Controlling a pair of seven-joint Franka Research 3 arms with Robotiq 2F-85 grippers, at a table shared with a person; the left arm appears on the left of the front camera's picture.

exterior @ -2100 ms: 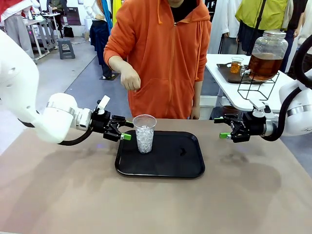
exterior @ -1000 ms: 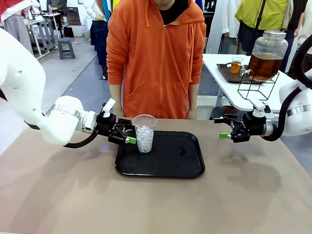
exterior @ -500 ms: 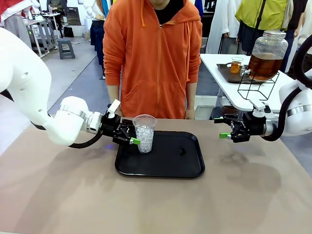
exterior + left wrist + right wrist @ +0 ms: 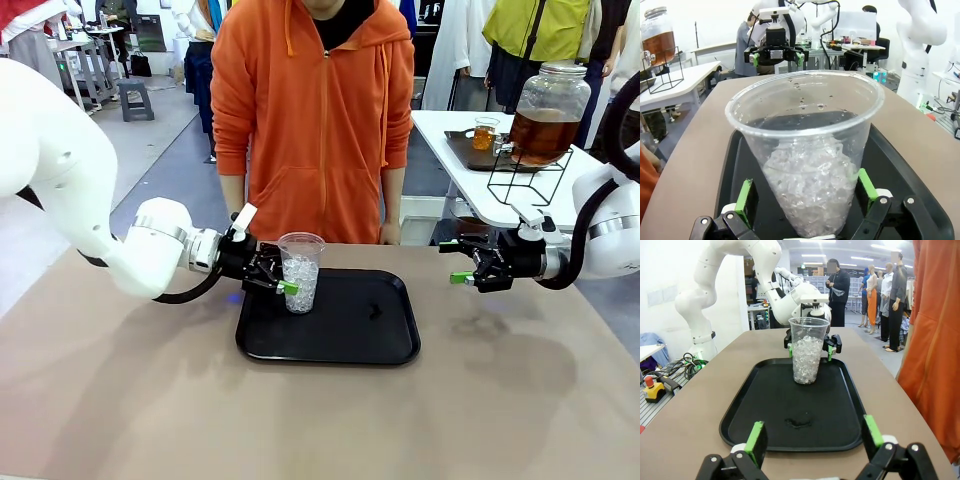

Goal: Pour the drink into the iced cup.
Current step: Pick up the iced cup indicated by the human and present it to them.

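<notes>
Black tray [image 4: 350, 335] on brown table [image 4: 520, 400]; orange-hooded person [image 4: 320, 120] behind.

grey floor [image 4: 150, 150], white side table [image 4: 465, 190] bg rt, stool [image 4: 135, 100]

Brown matte tabletop [image 4: 500, 400], one black rectangular tray [image 4: 350, 335] flat on it. Tray's long side runs left-right. Clear iced cup [image 4: 300, 275] stands upright in the tray's left half; rest of the tray floor bare except a small smudge.
</notes>
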